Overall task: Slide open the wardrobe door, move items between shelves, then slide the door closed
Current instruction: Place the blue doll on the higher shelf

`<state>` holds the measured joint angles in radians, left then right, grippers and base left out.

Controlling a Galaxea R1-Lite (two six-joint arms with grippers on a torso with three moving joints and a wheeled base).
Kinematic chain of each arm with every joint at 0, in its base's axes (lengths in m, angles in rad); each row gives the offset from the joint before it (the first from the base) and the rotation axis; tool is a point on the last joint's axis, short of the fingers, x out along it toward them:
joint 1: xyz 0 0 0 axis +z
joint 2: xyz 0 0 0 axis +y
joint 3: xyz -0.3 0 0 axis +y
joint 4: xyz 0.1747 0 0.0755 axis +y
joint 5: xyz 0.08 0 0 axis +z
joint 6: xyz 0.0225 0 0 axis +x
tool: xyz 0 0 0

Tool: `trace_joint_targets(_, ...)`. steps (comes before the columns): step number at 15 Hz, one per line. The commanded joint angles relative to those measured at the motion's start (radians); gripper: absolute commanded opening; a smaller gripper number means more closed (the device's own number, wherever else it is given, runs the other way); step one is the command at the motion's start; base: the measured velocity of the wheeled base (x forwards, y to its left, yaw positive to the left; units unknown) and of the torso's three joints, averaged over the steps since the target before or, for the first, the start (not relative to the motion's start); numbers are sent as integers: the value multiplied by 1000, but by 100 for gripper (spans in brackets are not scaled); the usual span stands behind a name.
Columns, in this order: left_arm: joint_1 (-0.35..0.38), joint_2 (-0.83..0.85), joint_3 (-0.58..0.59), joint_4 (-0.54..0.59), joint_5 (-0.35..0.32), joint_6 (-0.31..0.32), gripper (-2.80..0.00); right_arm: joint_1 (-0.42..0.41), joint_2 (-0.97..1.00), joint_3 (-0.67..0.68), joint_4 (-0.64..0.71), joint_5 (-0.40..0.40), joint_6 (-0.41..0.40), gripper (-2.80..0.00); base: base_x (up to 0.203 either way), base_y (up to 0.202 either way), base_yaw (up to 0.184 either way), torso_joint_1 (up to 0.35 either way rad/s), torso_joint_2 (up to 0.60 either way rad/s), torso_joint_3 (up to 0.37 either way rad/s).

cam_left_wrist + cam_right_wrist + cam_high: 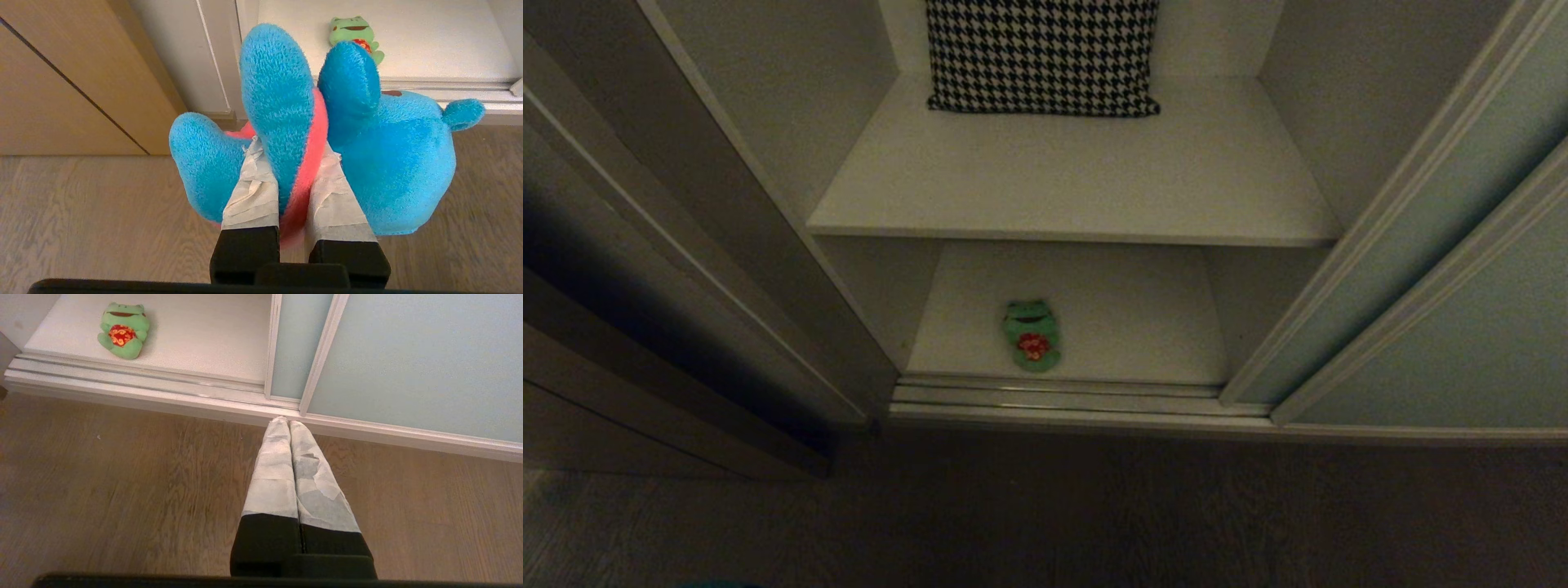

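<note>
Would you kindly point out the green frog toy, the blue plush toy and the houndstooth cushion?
green frog toy (1031,335): head view, on its red flowered shirt.
blue plush toy (400,163): left wrist view, on its big blue body.
houndstooth cushion (1042,53): head view, on its patterned front.

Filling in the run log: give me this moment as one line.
door: open | left gripper: shut on blue plush | right gripper: shut, empty | frog: bottom shelf | pillow: upper shelf

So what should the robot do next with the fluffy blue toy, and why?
Probably carry it to a shelf. The left gripper is shut on the fluffy blue plush toy with a pink top above the wood floor, the wardrobe stands open, and the white upper shelf has bare room before the houndstooth cushion.
</note>
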<state>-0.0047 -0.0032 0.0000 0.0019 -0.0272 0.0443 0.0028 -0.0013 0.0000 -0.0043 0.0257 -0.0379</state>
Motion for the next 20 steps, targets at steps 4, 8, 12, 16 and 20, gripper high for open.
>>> trace_joint_targets(4,0,3,0,1,-2,-2,-280,0,-2,0,0,0,0,-280,0,0,0,0,0,0)
trace_joint_targets(8,0,3,0,7,7,38,-280,0,-2,0,0,0,0,-280,0,0,0,4,1,51)
trace_joint_targets(12,0,8,-81,-8,10,46,-280,0,-2,0,0,0,0,-280,0,0,0,0,0,0)
trace_joint_targets(16,0,161,-387,42,2,44,-280,0,-1,0,0,0,0,-280,0,0,0,0,0,0)
trace_joint_targets(20,-18,427,-626,28,-7,22,-280,0,-2,0,0,0,0,-280,0,0,0,0,0,0)
